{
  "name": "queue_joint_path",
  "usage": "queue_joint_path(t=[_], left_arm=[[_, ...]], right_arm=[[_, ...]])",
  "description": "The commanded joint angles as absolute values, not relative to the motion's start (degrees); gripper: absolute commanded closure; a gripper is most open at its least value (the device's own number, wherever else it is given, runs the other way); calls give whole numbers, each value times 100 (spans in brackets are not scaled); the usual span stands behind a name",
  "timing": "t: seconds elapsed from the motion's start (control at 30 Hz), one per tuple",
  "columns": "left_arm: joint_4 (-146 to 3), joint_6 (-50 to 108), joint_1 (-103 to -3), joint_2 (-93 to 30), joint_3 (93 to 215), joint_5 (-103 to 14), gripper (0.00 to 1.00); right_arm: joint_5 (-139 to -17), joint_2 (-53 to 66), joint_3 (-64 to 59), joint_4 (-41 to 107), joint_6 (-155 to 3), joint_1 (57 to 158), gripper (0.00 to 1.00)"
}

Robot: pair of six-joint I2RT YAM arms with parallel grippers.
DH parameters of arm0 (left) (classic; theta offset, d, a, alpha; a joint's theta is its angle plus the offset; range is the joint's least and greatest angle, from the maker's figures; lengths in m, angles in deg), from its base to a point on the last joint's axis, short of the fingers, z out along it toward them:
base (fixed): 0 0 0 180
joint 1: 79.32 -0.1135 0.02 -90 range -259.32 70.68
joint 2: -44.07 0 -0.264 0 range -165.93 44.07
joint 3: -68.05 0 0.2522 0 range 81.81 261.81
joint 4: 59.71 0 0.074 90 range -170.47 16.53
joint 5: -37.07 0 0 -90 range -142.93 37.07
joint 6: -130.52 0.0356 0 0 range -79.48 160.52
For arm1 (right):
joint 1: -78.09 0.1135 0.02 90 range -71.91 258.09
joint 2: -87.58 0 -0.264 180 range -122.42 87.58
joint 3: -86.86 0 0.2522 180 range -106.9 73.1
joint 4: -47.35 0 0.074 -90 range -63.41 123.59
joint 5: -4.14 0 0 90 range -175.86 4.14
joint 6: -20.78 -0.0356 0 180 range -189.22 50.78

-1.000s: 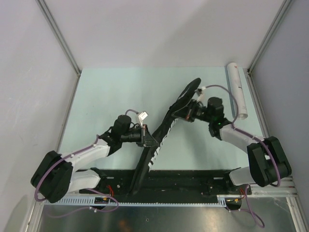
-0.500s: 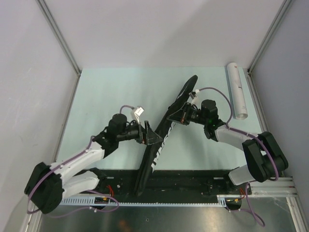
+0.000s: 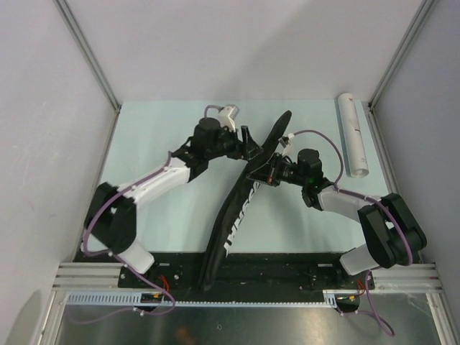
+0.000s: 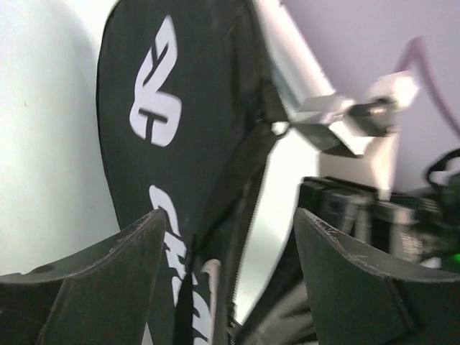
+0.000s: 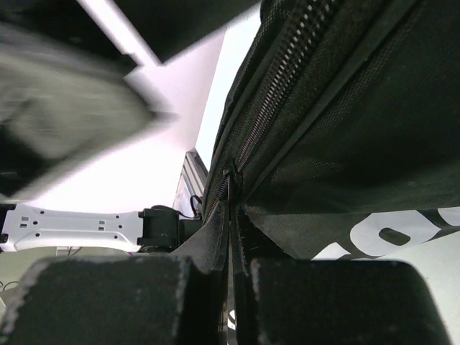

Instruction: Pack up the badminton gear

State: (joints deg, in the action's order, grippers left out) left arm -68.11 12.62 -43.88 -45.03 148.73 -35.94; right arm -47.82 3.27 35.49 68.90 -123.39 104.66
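Item one, racket bag (image 3: 237, 208): long and black, with white lettering (image 3: 231, 228) along its side. We find it up on its edge, slantwise over the pale green worktop (image 3: 154, 126), its narrow end at the near edge close to the middle and its broad rounded end reaching toward the far edge, right of centre. Item two, left gripper (image 3: 249, 146): we place it at the left flank of the bag's far half, just beside the cloth. Its fingers (image 4: 108, 273) stand spread wide and clamp nothing. In the left wrist view the bag (image 4: 180, 108) rises ahead of them, and its zip (image 4: 248, 194) runs down into the gap between the two fingers; whether either finger touches the cloth we cannot tell. Item three, right gripper (image 3: 268, 172): we place it on the opposite, right flank of the bag, a little nearer to the near edge than the left gripper, with the bag between the two. Its jaws are clenched on the pull of the bag's zip, and in the right wrist view the zip (image 5: 277, 86) runs down to the very spot where the two fingers (image 5: 108, 302) meet. Item four, tube (image 3: 353, 136): white, lying on its side along the right edge of the worktop at the far right corner, well apart from the bag and from both grippers.
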Motion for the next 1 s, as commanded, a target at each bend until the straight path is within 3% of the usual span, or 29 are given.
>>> queue_joint_path(t=[0.0, 0.13, 0.23, 0.27, 0.33, 0.37, 0.67, 0.97], left_arm=[[-6908, 1310, -4407, -5084, 15405, -3159, 24], [-6882, 1292, -4346, -5454, 15599, -3157, 25], [-6882, 1231, -4346, -5691, 15678, -3035, 37], [-6882, 1213, -4346, -5796, 15739, -3052, 54], [-6882, 1143, -4416, -5823, 15775, -3226, 79], [-6882, 1082, -4451, -5797, 15792, -3367, 99], [-7066, 1091, -5153, -4444, 15635, -6240, 100], [-7251, 571, -6858, -4373, 15459, -6225, 100]], right_arm=[[-4666, 523, 3539, 6954, -12186, 10534, 100], [-4649, 479, 3548, 7041, -12239, 10578, 100], [-4666, 409, 3539, 7121, -12274, 10630, 100], [-4684, 400, 3539, 7129, -12274, 10648, 100], [-4719, 365, 3531, 7156, -12283, 10709, 100], [-4728, 347, 3531, 7147, -12283, 10745, 100], [-5158, 619, 3171, 6058, -11616, 11692, 100], [-5782, 751, 3179, 4968, -11000, 12572, 100]])
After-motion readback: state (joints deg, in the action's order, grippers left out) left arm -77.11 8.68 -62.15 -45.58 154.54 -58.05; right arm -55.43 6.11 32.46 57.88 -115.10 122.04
